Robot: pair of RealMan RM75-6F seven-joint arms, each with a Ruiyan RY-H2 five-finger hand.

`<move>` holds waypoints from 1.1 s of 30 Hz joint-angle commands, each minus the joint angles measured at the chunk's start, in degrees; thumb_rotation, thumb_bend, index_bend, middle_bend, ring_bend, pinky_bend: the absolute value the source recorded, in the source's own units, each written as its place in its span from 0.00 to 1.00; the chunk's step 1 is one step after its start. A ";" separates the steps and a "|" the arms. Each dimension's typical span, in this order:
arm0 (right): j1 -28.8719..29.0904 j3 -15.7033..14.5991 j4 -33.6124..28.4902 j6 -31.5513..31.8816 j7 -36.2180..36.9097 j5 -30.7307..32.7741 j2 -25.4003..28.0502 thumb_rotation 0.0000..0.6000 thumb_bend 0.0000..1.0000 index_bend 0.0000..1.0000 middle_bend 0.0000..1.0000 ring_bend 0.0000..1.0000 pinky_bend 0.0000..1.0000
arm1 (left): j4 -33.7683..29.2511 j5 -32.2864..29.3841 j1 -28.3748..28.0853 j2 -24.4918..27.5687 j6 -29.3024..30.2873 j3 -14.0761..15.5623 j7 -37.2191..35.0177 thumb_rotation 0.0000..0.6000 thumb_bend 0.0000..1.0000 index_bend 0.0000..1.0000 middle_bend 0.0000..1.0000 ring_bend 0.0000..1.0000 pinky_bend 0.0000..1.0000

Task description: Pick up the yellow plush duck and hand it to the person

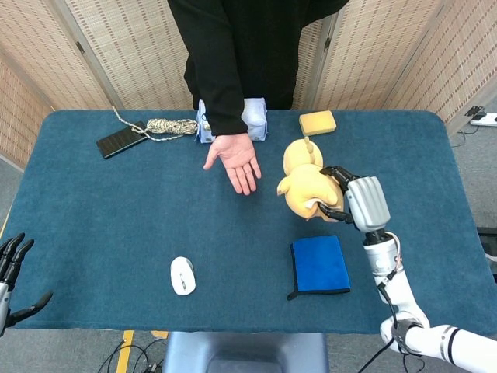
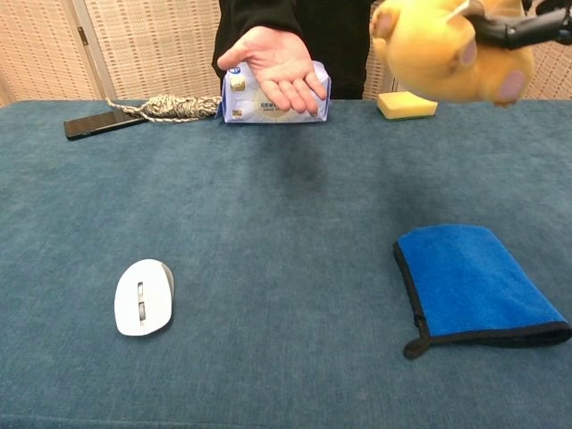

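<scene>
1. Your right hand (image 1: pixel 353 203) grips the yellow plush duck (image 1: pixel 304 186) by its body, lifted clear of the table (image 1: pixel 116 217), just right of the person's open palm (image 1: pixel 236 158).
2. Carry it left, level, and lower it onto the palm; release only once the palm bears it.
3. Your left hand (image 1: pixel 11 268) hangs empty, fingers apart, at the table's near-left edge.
4. The tissue pack (image 2: pixel 268 105) carries print too small to read.

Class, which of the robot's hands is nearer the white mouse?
Left. The left hand sits at the table's near-left edge; the right hand holds the duck beyond the mouse.
</scene>
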 commanded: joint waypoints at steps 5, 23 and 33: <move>8.73 5.07 1.93 -5.34 -8.96 6.41 -6.94 1.00 0.53 0.52 0.62 0.68 0.88 | 0.56 -0.77 -0.65 0.61 -1.63 0.10 -2.14 1.00 0.24 0.00 0.06 0.07 0.26; 14.51 4.85 2.70 -15.81 -15.81 18.04 -7.14 1.00 0.28 0.00 0.01 0.14 0.35 | 1.45 -0.24 -0.71 1.24 -1.37 0.47 -4.30 1.00 0.24 0.00 0.06 0.07 0.26; 5.42 -0.18 -15.00 -7.50 -16.39 10.43 6.90 1.00 0.22 0.00 0.00 0.05 0.23 | 0.95 -0.16 -0.68 0.62 -1.20 0.37 -1.94 1.00 0.24 0.00 0.06 0.07 0.26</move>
